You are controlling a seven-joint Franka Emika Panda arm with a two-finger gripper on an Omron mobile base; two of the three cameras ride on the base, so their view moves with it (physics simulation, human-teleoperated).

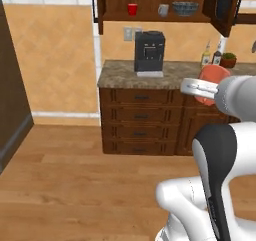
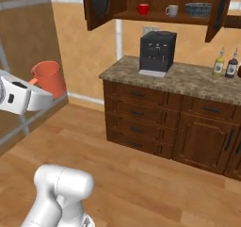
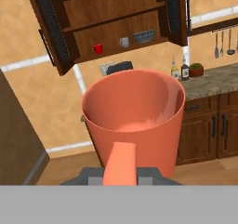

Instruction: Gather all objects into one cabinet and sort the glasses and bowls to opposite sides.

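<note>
While raised, claw (image 2: 40, 90) gripping salmon-pink cup (image 2: 49, 78)

White arm (image 1: 235, 135); dark joints

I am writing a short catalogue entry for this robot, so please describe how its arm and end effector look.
The arm has glossy white rounded shells with dark grey to black joint sections. A grey cylindrical wrist leads to the white end effector, which shows small dark markings. No cables are visible.
</note>
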